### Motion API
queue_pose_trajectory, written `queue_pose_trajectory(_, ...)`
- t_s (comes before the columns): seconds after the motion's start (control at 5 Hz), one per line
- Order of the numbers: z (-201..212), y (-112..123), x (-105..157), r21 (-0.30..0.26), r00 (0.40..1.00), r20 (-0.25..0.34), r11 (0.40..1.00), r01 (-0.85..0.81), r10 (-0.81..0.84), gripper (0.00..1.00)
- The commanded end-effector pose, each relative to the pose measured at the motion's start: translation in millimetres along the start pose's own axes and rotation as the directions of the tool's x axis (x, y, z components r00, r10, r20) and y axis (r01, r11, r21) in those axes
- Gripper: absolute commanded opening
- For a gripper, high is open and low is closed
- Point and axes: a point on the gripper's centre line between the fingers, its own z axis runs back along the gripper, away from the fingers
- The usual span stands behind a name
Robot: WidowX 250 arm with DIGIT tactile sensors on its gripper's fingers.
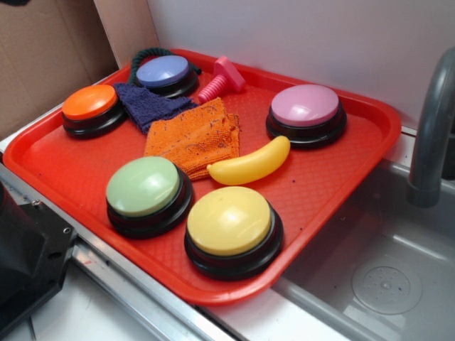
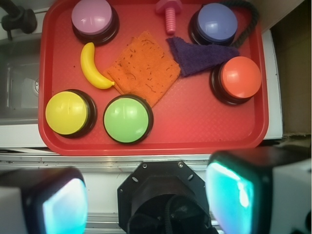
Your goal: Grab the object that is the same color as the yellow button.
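Observation:
A small glossy yellow toy banana (image 1: 250,164) lies on the red tray (image 1: 64,167), between the pink button and the yellow button (image 1: 231,222). In the wrist view the banana (image 2: 92,67) lies at the tray's left, above the yellow button (image 2: 68,112). My gripper (image 2: 146,200) is high above the robot base, off the tray's near edge, far from the banana. Its jaws stand wide apart with nothing between them. The gripper does not show in the exterior view.
On the tray (image 2: 195,131) also sit a green button (image 2: 127,119), an orange button (image 2: 239,78), a purple button (image 2: 217,23), a pink button (image 2: 92,17), an orange cloth (image 2: 144,68), a dark blue cloth (image 2: 200,54) and a pink plastic bolt (image 2: 169,14). A sink (image 1: 384,263) with a grey tap (image 1: 434,128) lies beside the tray.

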Motion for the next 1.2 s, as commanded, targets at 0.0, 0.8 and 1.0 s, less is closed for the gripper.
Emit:
queue_pose_trajectory(0.0, 0, 0, 0, 0.0, 1.0, 0.0, 1.0, 0.0, 0.0, 1.0)
queue_pose_trajectory(0.8, -82, -46, 93, -0.021, 0.963, 0.138, 0.971, 0.237, -0.232, 1.0)
queue_pose_trajectory(1.0, -115, -59, 109, -0.032, 0.965, 0.129, 0.971, 0.236, -0.23, 1.0)
